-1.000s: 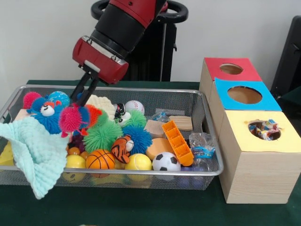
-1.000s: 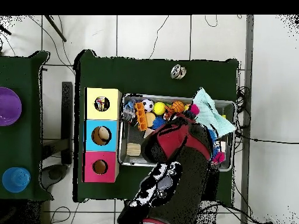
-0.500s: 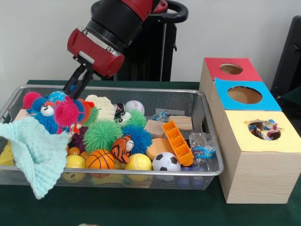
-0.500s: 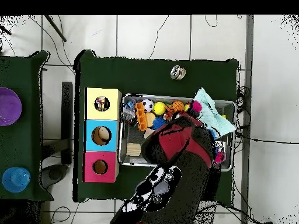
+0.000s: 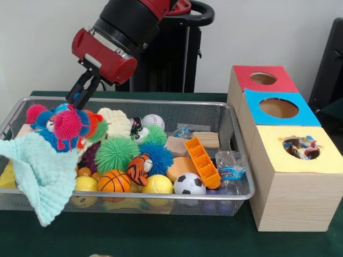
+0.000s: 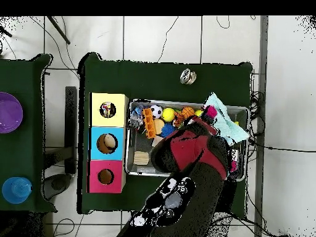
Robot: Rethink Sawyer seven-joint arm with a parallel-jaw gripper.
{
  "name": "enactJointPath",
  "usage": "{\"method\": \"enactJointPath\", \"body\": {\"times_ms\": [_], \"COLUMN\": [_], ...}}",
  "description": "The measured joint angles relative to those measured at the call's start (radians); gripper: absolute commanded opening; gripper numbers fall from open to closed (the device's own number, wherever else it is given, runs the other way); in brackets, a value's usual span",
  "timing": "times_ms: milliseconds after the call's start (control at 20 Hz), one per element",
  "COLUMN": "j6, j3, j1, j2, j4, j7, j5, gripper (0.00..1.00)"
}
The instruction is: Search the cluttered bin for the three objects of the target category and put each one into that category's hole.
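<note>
- Front view: the silver wire-mesh bin [image 5: 236, 160] is sitting below the jaws, holding the clutter.
- The black two-fingered gripper [image 5: 72, 100] is hanging with fingers closed, pinching the blue part of the pink and blue spiky toy.
- The pink spiky rubber ball [image 5: 67, 123] is hanging just beneath the jaws, over a blue plush toy [image 5: 45, 128].

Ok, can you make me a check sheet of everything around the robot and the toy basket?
Surface: dark green table cloth, a small silvery object loose on it near the basket.
Job's things: silver wire mesh basket full of toys; wooden box with red, blue and yellow holes; wrappers already fill the yellow hole.
Clutter: mint green cloth draped over the basket's rim, spiky green ball, small basketball, soccer ball, orange plastic tray.
Pincer: black pincer raised above the fuzzy pink and blue toy; gripping its blue part.
Cables: several on the tiled floor.
Surroundings: purple bowl on a neighbouring table.
</note>
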Motion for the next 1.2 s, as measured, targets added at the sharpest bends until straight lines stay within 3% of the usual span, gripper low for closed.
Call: {"method": "enactJointPath", "body": {"times_ms": [1200], "j6": [-0.021], "j3": [-0.02], "j1": [0.013], "j2": [0.0], "j4": [0.019], "j7": [0.0], "j5": [0.046], "gripper": [0.0]}}
